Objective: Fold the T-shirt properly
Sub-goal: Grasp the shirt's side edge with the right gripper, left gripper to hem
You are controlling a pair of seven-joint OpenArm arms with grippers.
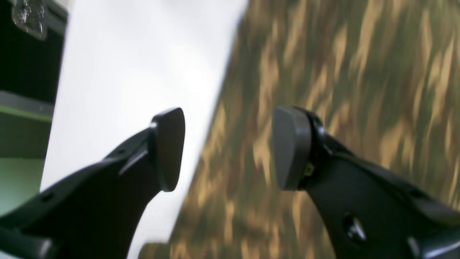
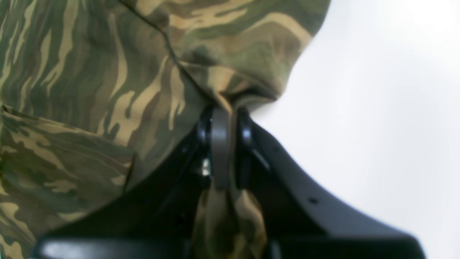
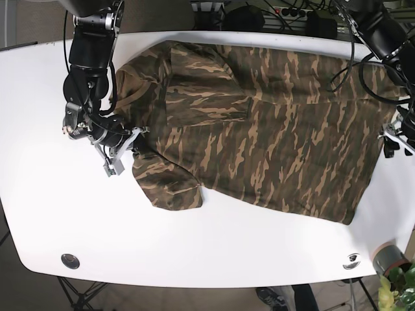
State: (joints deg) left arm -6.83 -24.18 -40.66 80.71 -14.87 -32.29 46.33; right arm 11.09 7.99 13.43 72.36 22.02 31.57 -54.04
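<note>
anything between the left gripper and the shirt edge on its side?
Nothing visible. The left gripper is open, hovering over the T-shirt edge, with only bare white table beside it. The right gripper is already shut on fabric.

Left claw [image 1: 228, 147]: jaws spread wide apart, nothing between them — both dark pads bare.
T-shirt [image 1: 341, 72]: camouflage cloth, blurred, filling the area beyond and to the right of the claw; its straight edge runs diagonally between the two fingertips.
Counter [image 1: 136, 72]: white, beyond the left finger, bare up to the cloth edge.
Far left of the claw: dark and green surfaces past the counter's edge — too blurred to identify.
</note>
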